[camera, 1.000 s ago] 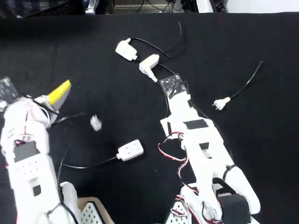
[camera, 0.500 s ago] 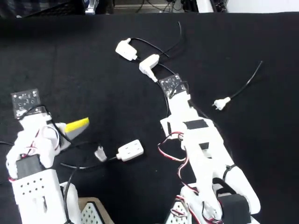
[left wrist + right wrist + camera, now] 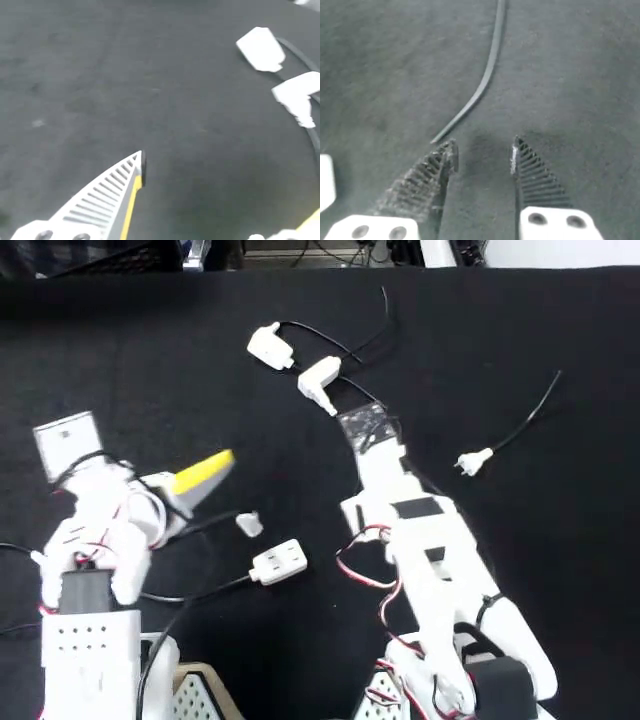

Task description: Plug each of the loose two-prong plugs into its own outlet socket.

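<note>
High view: a white rectangular outlet socket (image 3: 280, 560) is lying near the left gripper, and a white corded plug (image 3: 475, 460) is lying well apart. Left wrist view: the left gripper (image 3: 225, 200) is gaping wide, empty. Right wrist view: the right gripper (image 3: 482, 150) is sitting narrowly parted, empty.

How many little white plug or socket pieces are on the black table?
4: far piece, its neighbour, right plug, socket block near the front. Arms may hide others.
</note>
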Robot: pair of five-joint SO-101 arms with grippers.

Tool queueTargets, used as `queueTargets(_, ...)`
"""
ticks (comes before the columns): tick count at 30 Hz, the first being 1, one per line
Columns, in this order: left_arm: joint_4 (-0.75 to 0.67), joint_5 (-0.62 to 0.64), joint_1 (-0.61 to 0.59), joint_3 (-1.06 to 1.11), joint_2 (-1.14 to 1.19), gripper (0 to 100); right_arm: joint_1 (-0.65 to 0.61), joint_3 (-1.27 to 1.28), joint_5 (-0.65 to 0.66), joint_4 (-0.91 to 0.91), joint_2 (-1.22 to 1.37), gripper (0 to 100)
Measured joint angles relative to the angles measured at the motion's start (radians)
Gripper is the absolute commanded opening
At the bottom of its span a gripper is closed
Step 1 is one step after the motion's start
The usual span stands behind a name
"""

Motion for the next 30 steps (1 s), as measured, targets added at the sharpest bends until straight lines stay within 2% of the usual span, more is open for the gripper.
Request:
queueTargets(2, -0.023, 0.020, 0.037, 0.000, 0.000, 52, -0.038, 0.006, 0.009, 0.012, -0.040, 16.8)
queueTargets(12, -0.143, 0.063, 0.037, 0.072, 0.000, 52, -0.278, 0.184, 0.012, 0.140, -0.522, 17.1)
queueTargets(16, -0.157, 0.068, 0.037, 0.083, 0.000, 52, -0.330, 0.195, 0.012, 0.242, -0.667, 20.1)
queueTargets(19, -0.157, 0.068, 0.037, 0.083, 0.000, 52, -0.364, 0.201, 0.012, 0.281, -0.735, 24.6)
queueTargets(25, -0.160, 0.077, 0.037, 0.083, 0.000, 52, -0.526, 0.201, 0.012, 0.282, -0.767, 24.8)
queueTargets(30, -0.160, 0.115, 0.037, 0.083, 0.000, 52, -0.551, 0.210, 0.009, 0.230, -0.767, 24.7)
